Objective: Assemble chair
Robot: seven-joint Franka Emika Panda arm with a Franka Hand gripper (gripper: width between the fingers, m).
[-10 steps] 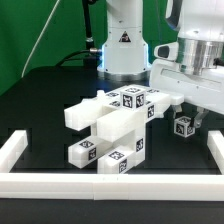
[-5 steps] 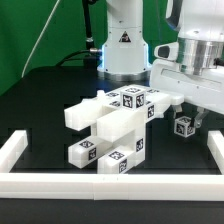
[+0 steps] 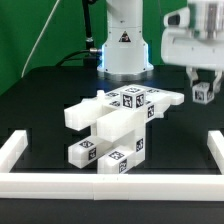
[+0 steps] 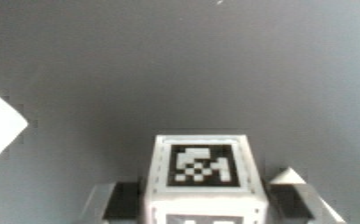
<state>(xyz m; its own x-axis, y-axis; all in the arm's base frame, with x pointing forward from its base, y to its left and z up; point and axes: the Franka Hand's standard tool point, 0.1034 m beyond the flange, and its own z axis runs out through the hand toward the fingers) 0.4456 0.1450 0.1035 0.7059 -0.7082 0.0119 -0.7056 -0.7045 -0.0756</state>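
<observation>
The partly built chair [image 3: 115, 125], chunky white tagged blocks and bars, lies on the black table in the middle of the exterior view. My gripper [image 3: 203, 92] hangs well above the table at the exterior view's right, shut on a small white tagged block [image 3: 203, 93]. In the wrist view the same block [image 4: 209, 175] sits between the two fingers [image 4: 127, 197], its tag facing the camera. The block is clear of the chair and off the table.
Long white border rails run along the front [image 3: 110, 182], with a short piece at the exterior view's left [image 3: 14, 148] and right [image 3: 215, 148]. The arm's base [image 3: 125, 45] stands behind the chair, with cables at the back.
My gripper has risen from table height at the right to high above it, carrying the small tagged block up with it. The chair has not moved.
</observation>
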